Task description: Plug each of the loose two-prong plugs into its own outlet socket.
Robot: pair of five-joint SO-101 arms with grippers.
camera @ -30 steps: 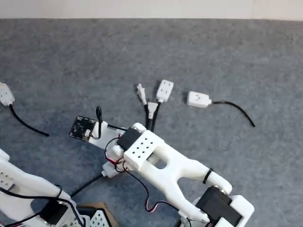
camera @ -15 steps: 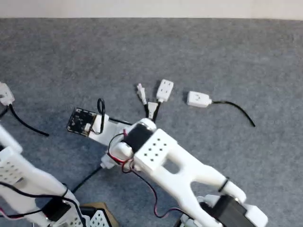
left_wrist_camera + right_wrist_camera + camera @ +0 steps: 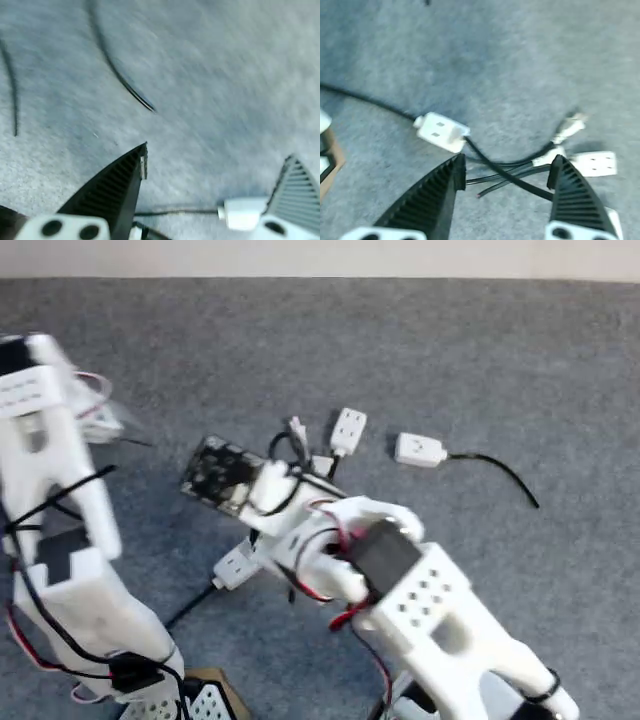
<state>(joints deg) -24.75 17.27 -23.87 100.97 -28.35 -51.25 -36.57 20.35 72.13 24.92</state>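
Observation:
In the right wrist view my right gripper (image 3: 507, 167) hangs open above a tangle of black cords (image 3: 510, 172). A white outlet socket (image 3: 440, 131) lies just ahead of one finger. Two white plugs (image 3: 570, 127) (image 3: 547, 156) and a second socket (image 3: 595, 162) lie ahead of the other finger. My left gripper (image 3: 215, 165) is open over bare carpet, with a white socket (image 3: 242, 212) on a cord close by one finger. From above, the sockets (image 3: 347, 430) (image 3: 420, 450) (image 3: 237, 565) and plugs (image 3: 297, 432) (image 3: 320, 465) lie around the right arm (image 3: 400, 580).
The work surface is grey carpet (image 3: 480, 350). A black cord (image 3: 505, 472) trails from the rightmost socket. Another cord (image 3: 120, 75) crosses the carpet ahead of the left gripper. The left arm (image 3: 45, 430) stands tall at the left edge. A brown box corner (image 3: 215, 685) sits at the front.
The left arm has risen and swung toward the back at the far left, covering the socket that lay there. The right arm has turned and pushed toward the plug cluster.

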